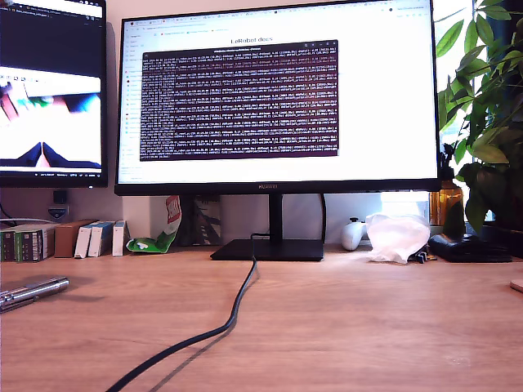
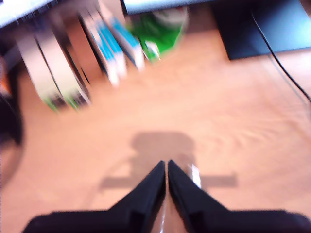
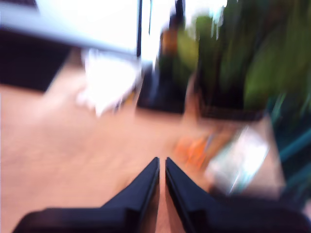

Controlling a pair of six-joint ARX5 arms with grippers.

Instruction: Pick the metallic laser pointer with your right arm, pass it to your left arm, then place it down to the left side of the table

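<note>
The metallic laser pointer (image 1: 33, 291) lies flat on the wooden table (image 1: 351, 318) at the exterior view's left edge, with nothing touching it. Neither arm shows in the exterior view. In the blurred first wrist view my first gripper (image 2: 163, 164) hovers over bare wood, its black fingers (image 2: 146, 194) shut with nothing seen between them. A small pale glint (image 2: 195, 174) shows beside one finger; I cannot tell what it is. In the blurred second wrist view my second gripper (image 3: 162, 160) is shut too, above the table near a plant and a white crumpled thing.
A black cable (image 1: 237, 306) runs from the monitor base (image 1: 270, 249) across the table's middle toward the front. Small boxes (image 1: 33, 242) and a green packet (image 1: 155, 241) stand at the back on the exterior view's left. A white crumpled bag (image 1: 398, 237) and a plant (image 1: 486, 122) are on its right.
</note>
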